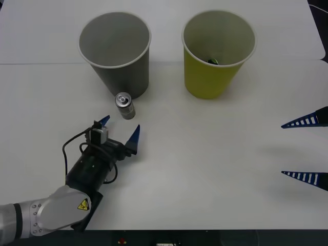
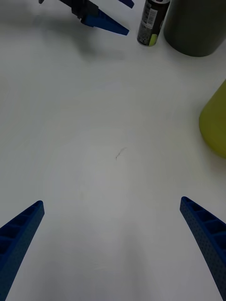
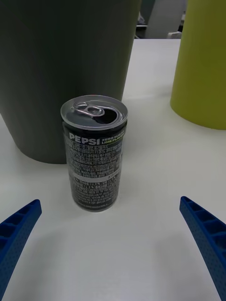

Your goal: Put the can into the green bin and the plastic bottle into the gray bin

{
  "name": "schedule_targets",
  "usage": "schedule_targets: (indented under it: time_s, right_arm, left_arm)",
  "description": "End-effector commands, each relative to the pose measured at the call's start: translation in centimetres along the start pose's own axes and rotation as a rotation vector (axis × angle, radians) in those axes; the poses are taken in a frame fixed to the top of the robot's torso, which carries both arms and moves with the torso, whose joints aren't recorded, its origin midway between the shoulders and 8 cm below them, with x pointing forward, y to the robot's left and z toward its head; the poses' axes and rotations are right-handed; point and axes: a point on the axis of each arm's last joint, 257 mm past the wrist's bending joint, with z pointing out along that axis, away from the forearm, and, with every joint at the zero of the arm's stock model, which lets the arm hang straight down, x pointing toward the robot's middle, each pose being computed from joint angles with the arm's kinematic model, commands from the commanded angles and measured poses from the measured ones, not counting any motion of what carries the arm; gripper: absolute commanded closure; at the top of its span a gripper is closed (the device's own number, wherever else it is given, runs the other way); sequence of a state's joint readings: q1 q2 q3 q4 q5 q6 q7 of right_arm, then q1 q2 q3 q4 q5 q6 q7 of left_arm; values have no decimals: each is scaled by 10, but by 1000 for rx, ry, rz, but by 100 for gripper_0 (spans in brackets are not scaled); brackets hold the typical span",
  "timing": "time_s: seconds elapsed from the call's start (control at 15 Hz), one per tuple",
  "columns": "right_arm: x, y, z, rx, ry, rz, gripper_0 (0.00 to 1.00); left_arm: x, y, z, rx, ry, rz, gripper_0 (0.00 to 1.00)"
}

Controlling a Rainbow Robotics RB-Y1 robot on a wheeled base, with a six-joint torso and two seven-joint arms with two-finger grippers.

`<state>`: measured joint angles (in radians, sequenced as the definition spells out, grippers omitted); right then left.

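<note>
**Lining up on the can**

My left tool [image 1: 119,129] sits low over the table [image 1: 205,154], its fingers spread wide, aimed at the can [image 1: 124,105], which stands upright just ahead of the tips and between their lines. I judge that spread is there to let the can slide in before closing; nothing is gripped yet. The can stands just in front of the gray bin [image 1: 115,51], near its base, so I would have little room behind it and could nudge the bin if I push too far. Further right stands the green bin [image 1: 218,51], the can's destination, with something dark inside that I cannot make out. At the far right my right tool [image 1: 305,148] waits, also spread, holding nothing.
</note>
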<state>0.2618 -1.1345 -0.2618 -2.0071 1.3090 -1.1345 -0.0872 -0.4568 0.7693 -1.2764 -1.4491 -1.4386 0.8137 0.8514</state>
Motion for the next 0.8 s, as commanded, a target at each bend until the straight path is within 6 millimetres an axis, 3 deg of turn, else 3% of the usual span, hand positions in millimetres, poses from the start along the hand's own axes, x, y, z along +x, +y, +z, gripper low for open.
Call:
schedule_targets:
  time_s: [0.07, 0.8]
  right_arm:
    - [0, 0, 0, 0, 0, 0, 0]
    - [0, 0, 0, 0, 0, 0, 0]
  left_arm:
    - [0, -3, 17, -13, -9, -5, 0]
    - [-17, 3, 60, -62, -37, -11, 0]
